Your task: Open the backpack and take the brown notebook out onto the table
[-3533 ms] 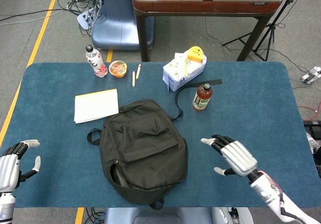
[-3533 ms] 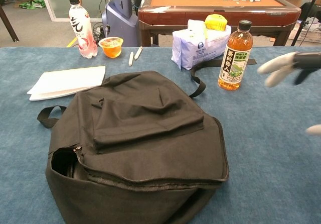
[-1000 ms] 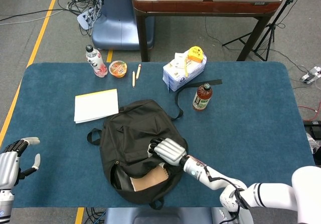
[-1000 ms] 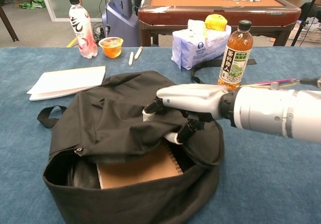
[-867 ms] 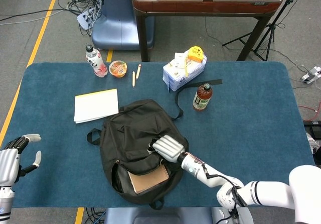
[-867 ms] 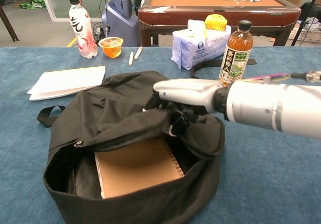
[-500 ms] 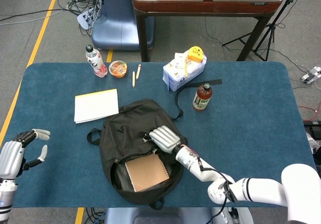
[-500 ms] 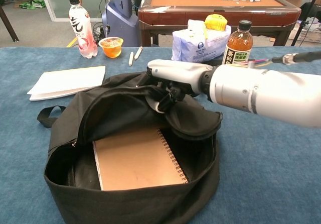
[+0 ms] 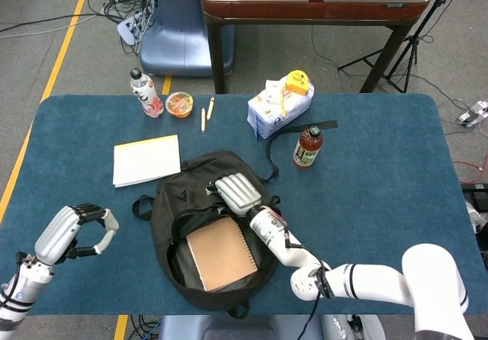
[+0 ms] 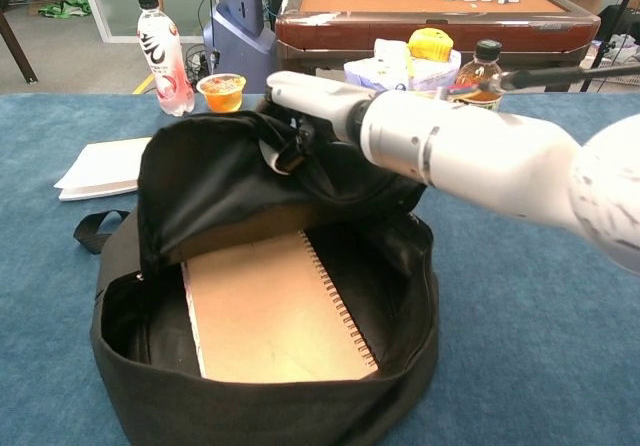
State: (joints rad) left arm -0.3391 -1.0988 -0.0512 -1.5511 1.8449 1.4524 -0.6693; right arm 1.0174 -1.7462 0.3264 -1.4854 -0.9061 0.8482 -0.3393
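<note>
The black backpack (image 9: 177, 203) lies in the middle of the table with its main compartment wide open. My right hand (image 9: 238, 194) grips the top flap and holds it lifted back toward the far side; in the chest view that right hand (image 10: 305, 106) is bunched into the raised flap of the backpack (image 10: 215, 181). The brown spiral notebook (image 9: 222, 253) lies flat inside, its cover fully exposed (image 10: 272, 311). My left hand (image 9: 70, 229) hovers over the table left of the bag, fingers bent with tips touching the thumb, holding nothing.
A white notepad (image 9: 146, 160) lies behind the bag on the left. Along the far edge stand a pink bottle (image 9: 145, 93), a jelly cup (image 9: 179, 104), two pens (image 9: 206, 114) and a tissue pack (image 9: 279, 105). A tea bottle (image 9: 307, 146) stands right of the bag's strap.
My right hand has pulled the flap further up and back, so the notebook shows fully. My left hand has moved in from the table's left edge toward the bag.
</note>
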